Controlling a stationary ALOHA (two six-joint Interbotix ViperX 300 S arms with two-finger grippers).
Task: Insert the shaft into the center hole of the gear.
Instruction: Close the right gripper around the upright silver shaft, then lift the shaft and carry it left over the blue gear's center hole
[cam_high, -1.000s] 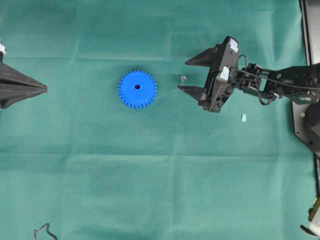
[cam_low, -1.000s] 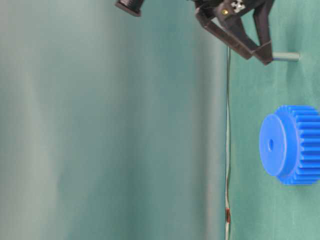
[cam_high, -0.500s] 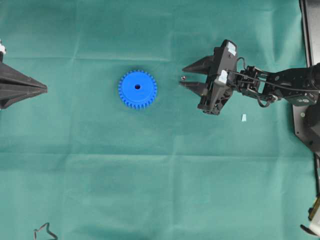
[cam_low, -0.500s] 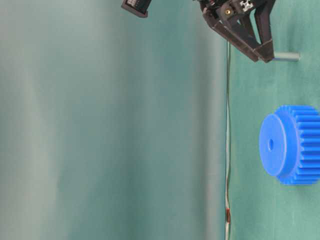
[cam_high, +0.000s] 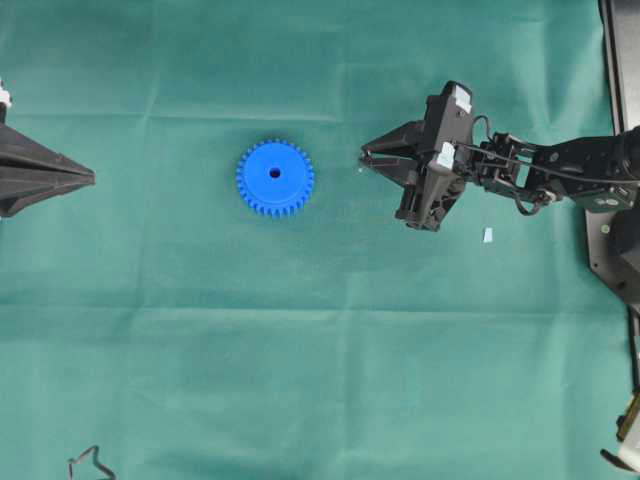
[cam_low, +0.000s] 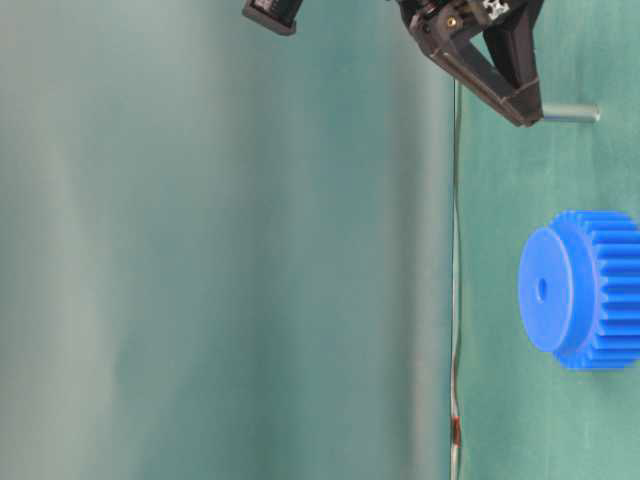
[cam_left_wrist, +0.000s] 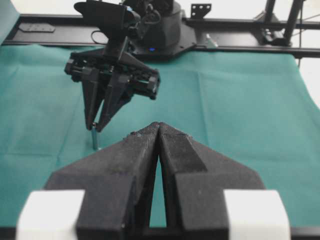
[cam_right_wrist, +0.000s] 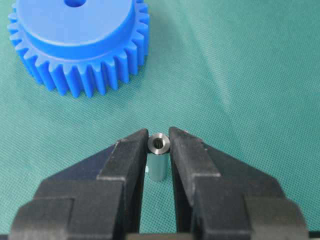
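Shaft (cam_right_wrist: 159, 150) sits upright, pinched by our R gripper (cam_right_wrist: 159, 145); gear (cam_right_wrist: 82, 40) lies ahead, apart. L gripper (cam_left_wrist: 158, 131) clenched, empty.

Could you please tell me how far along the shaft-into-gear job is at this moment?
Done: the right gripper has reached the shaft, which stands upright on the green cloth, and its fingers sit against both sides of it. In hand: the grasp, with the shaft not yet lifted. Left: carrying it to the blue gear and lowering it into the empty center hole. The left gripper waits shut, well away.
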